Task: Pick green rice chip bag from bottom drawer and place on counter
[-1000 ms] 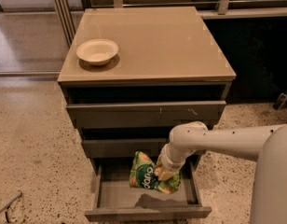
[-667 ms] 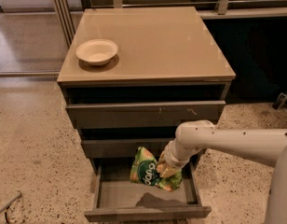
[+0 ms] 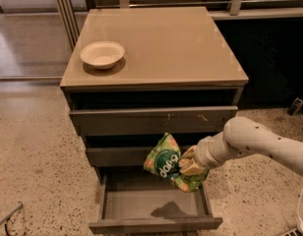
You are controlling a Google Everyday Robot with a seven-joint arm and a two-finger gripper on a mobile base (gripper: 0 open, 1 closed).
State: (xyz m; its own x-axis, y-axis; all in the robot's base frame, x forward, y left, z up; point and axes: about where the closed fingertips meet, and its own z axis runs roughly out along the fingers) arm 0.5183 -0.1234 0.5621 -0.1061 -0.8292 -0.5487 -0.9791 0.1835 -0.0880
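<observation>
Camera view: pincer (image 3: 190, 164) clamped on the green rice chip bag (image 3: 165, 160), holding it in the air above the open bottom drawer (image 3: 156, 224). Higher up, a white bowl (image 3: 102, 54) sits on the glossy tan bench (image 3: 176, 43). Speckled stone floor (image 3: 33, 146) surrounds the cabinet. The white arm (image 3: 259, 141) is cut off at the right edge.

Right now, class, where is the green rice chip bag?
In the camera view it is low and centre: the green rice chip bag is held by the gripper above the open bottom drawer, in front of the middle drawer.
</observation>
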